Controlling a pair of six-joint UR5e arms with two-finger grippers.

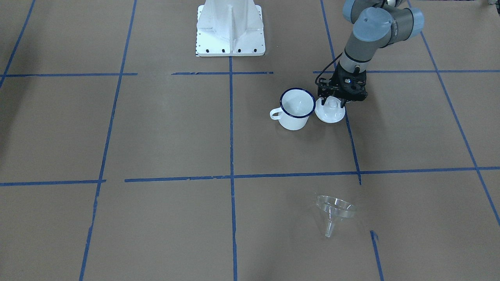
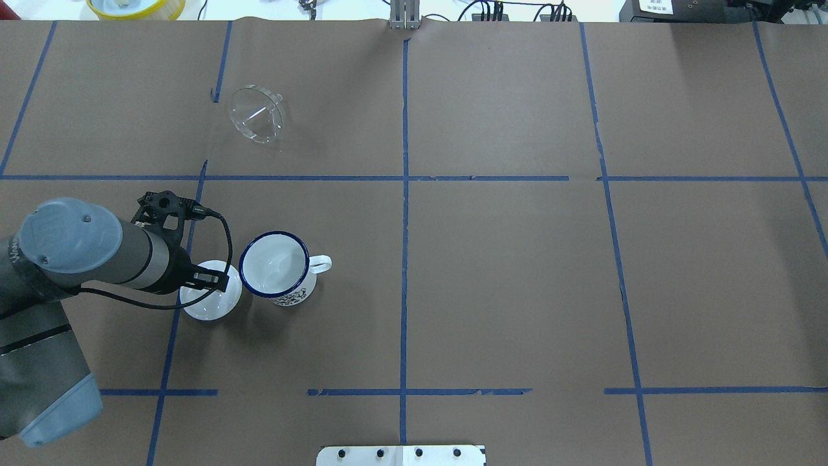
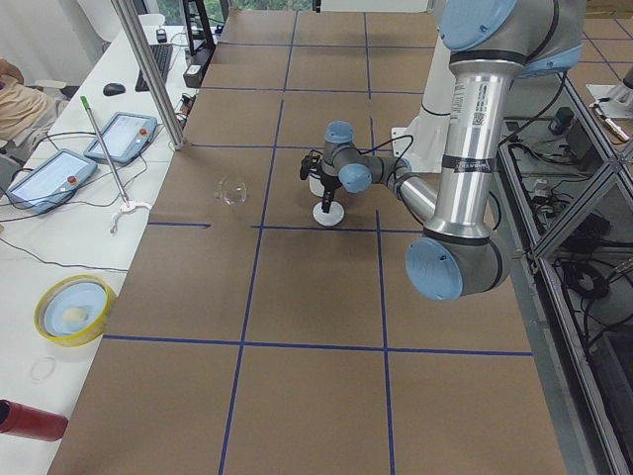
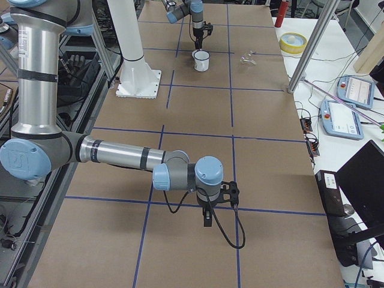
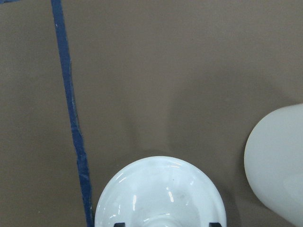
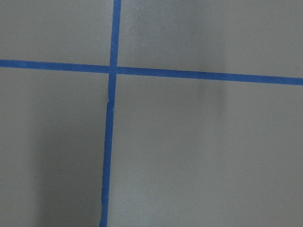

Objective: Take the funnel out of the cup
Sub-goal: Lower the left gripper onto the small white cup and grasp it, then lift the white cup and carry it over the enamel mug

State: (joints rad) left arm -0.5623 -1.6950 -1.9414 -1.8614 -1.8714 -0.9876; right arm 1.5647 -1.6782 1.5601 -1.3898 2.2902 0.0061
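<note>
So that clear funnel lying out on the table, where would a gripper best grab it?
Probably the wide rim, coming from straight above. The funnel lies tipped on its side, so the rim's upper edge stands clear of the table; one finger inside the cone, one outside.

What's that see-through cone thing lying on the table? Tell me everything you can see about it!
It is the funnel. It is made of clear stuff that looks like plastic or glass, so the brown table shows through it. It has a wide round rim and a short thin spout. It lies tipped on its side, spout pointing away from the robot. It is out of the cup, well away from it, past a blue tape line. Only the table touches it.
</note>
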